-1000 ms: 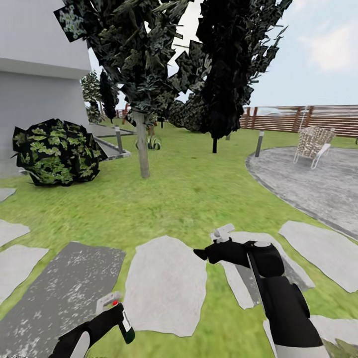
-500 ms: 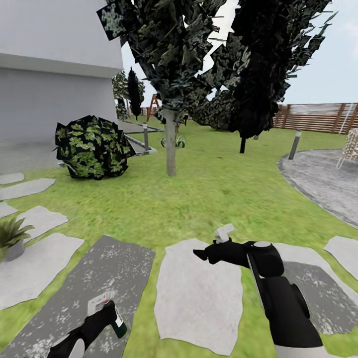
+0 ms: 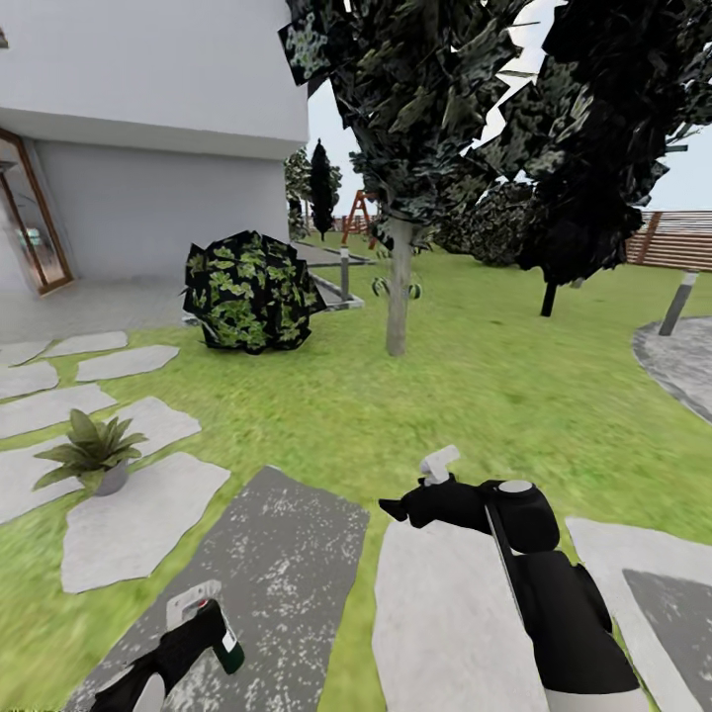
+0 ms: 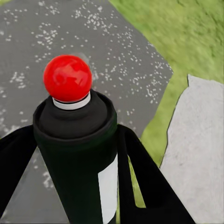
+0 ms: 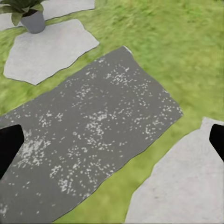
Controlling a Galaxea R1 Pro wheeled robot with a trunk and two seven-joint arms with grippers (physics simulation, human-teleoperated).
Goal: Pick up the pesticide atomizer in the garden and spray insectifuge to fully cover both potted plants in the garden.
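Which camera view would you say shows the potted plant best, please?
The head view: the potted plant shows whole, leaves and pot, standing on a pale stepping stone left of the robot. The right wrist view catches only its pot and lower leaves, cut by the frame edge.
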